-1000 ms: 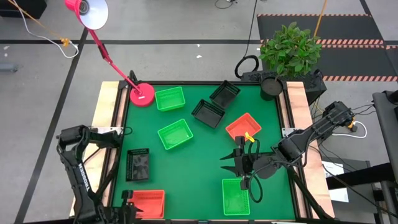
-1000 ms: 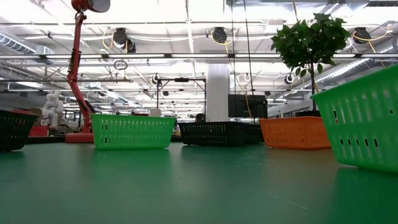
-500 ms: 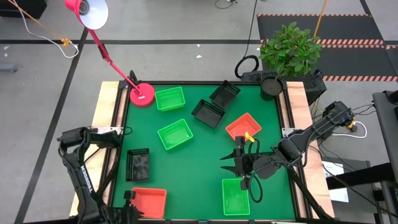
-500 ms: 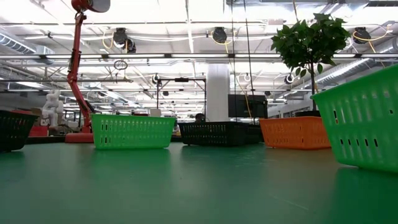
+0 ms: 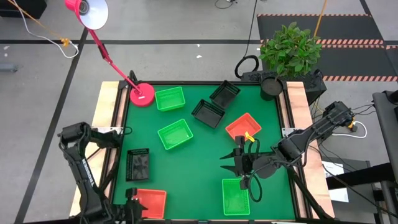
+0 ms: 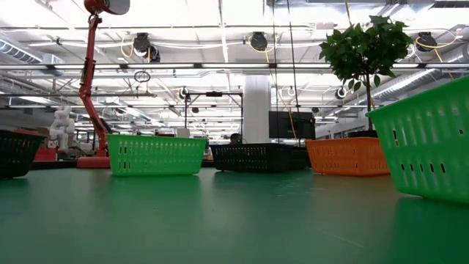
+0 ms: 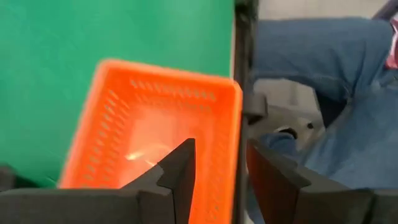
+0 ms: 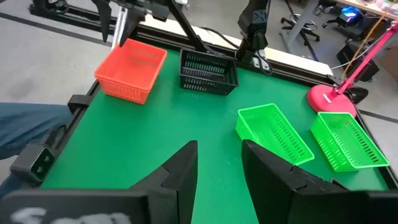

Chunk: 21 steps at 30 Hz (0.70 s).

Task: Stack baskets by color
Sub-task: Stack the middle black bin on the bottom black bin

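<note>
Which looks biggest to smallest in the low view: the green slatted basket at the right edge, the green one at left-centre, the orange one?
1. Right-edge green slatted plastic basket: largest, but it sits nearest the camera, so that proves nothing.
2. Left-centre green slatted basket.
3. Orange slatted basket: smallest, partly hidden behind the first; a close call with the second.

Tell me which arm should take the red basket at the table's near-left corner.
Left. The left gripper already sits at that red basket, its fingers straddling the rim. The right gripper hangs across the table, beside the near green basket.
</note>
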Motion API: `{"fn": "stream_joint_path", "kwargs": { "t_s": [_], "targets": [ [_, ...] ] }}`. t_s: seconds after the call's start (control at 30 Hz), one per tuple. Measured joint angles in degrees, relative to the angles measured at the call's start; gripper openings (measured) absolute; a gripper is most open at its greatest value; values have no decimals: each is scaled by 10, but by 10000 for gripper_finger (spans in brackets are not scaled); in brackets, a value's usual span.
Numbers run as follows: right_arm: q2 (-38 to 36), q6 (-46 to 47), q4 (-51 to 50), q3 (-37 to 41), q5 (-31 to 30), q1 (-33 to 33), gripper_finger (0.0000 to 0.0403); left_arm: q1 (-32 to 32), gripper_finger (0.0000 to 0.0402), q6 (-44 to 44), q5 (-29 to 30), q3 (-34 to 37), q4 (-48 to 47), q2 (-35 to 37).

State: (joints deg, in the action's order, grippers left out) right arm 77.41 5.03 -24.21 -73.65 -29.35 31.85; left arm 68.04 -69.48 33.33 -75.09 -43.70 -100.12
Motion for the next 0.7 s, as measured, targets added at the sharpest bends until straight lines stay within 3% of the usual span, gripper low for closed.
{"fn": "stream_joint_path", "kwargs": {
  "t_s": [0.1,0.4,0.7],
  "targets": [
    [1,-3,3,15,-24,-9,118,-29,145,57,15,0,-12,30],
    [1,11,-4,47,-20,-56,118,-130,145,274,86,0,-55,122],
    [1,14,-5,72,11,-95,118,-244,145,369,122,0,-103,180]
  ]
}}
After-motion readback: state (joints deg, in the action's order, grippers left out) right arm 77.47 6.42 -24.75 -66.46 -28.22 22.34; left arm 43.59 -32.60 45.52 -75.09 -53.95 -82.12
